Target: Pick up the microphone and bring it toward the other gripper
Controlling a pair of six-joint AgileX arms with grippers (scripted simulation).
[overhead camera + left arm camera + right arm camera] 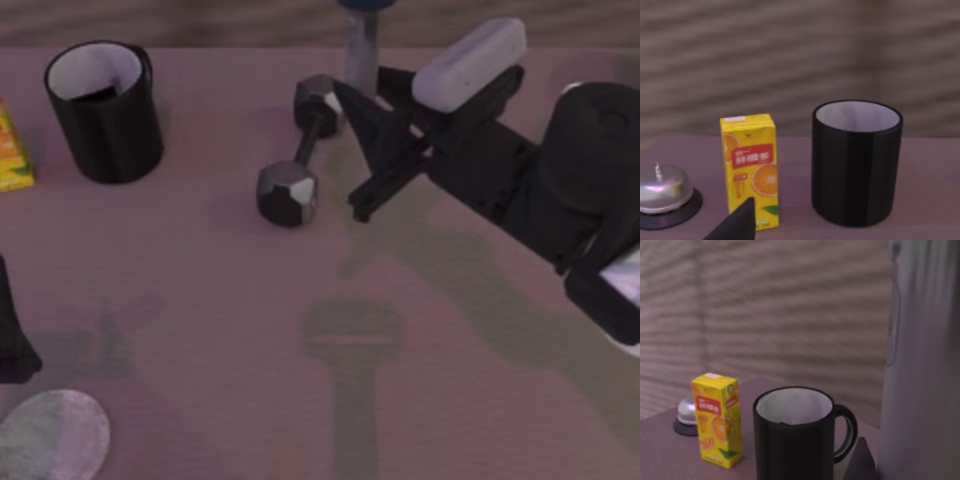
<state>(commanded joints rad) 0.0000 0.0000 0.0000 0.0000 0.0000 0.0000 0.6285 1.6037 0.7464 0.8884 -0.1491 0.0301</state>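
We are reaching right gripper (352, 150) toward microphone (360, 45) at table's far edge. Handle is standing upright, blue head on top, seemingly between the fingers; whether clenched yet, we cannot tell. Left gripper (15, 345) is parked far left, dumbbell (300, 150) between.

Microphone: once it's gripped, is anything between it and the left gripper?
The microphone stands at the table's far edge, right gripper at it. The dumbbell lies just left of it, toward the left gripper at the left edge. The black mug sits farther left, off the direct line.
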